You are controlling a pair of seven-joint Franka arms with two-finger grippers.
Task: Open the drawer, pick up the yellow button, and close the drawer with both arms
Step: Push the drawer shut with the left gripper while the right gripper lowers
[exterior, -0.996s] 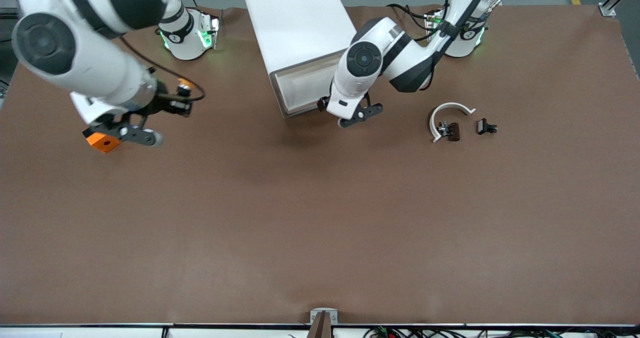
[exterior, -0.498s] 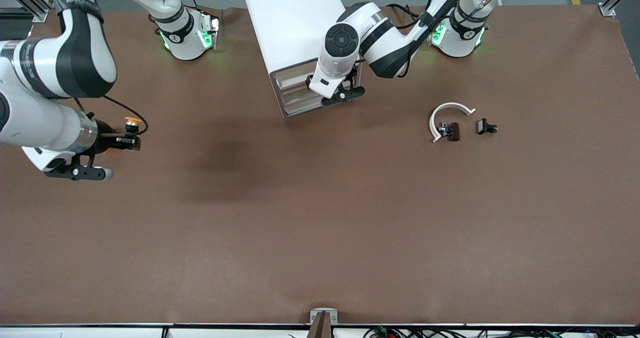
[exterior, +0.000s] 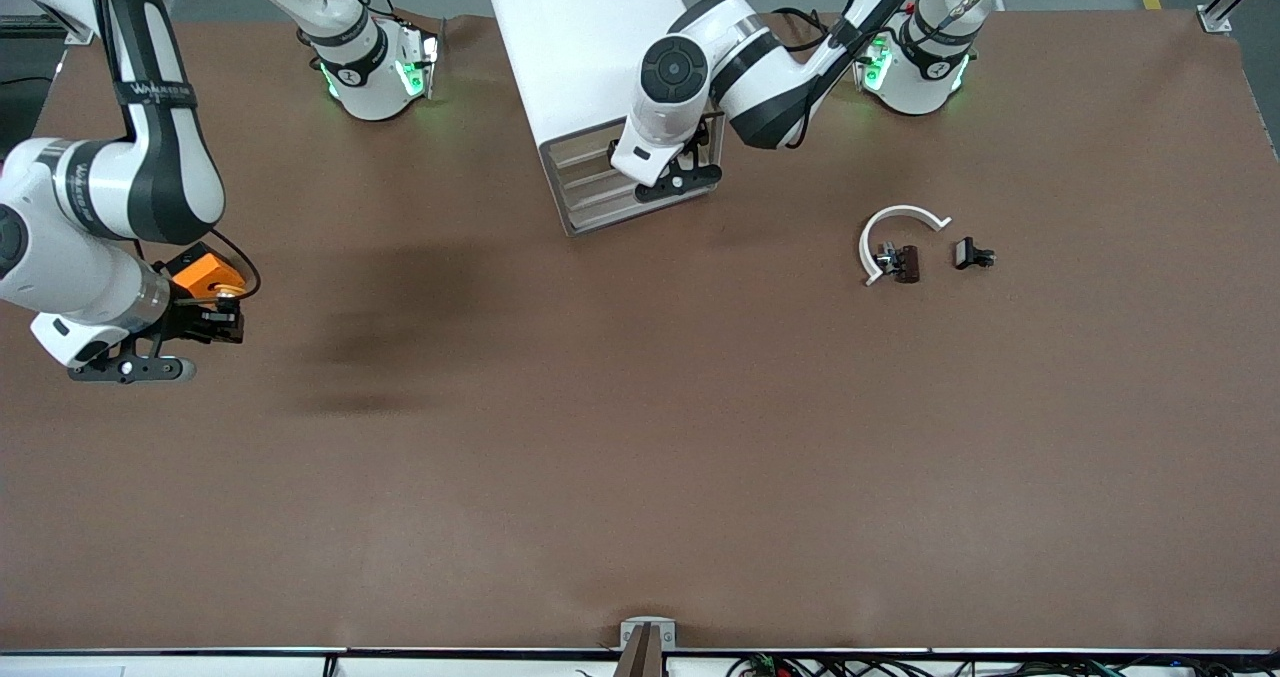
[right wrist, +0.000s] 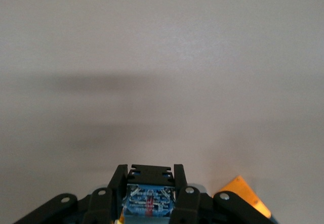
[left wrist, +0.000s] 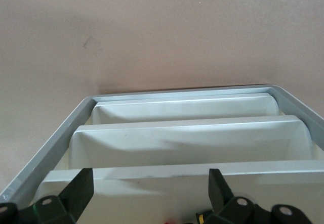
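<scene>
A: Where is the button (right wrist: 148,199) at this point?

B: The right gripper (exterior: 212,319) is pinching it by its black-blue body, over the table (exterior: 640,457) at the right arm's end. In the right wrist view the fingers (right wrist: 117,182) are pressing on either side of that body. The orange block (exterior: 203,274) is just beside the gripper and is being carried along with the button.

A: How is the button likely handling?

B: Judging from its look, it is tiny, light and rigid. The body is giving two flat faces for the fingers, so that is the correct place to take hold. The round cap is probably smoother and could slip or depress under pressure, so it is better avoided. Moderate force should be sufficient; the main risk is the part twisting out of the pinch during fast travel.

A: What is the left gripper (exterior: 672,169) doing?

B: It is working at the front of the white cabinet (exterior: 590,47), with its fingers (left wrist: 81,189) spread wide apart and holding nothing. In the left wrist view the fingers are framing the drawer (left wrist: 190,143) fronts. The drawers are appearing nearly flush, so closing is looking almost complete.

A: Anything else on the table?

B: A white curved strip (exterior: 893,229) with small black clips (exterior: 972,254) is lying toward the left arm's end, well apart from both grippers.
</scene>
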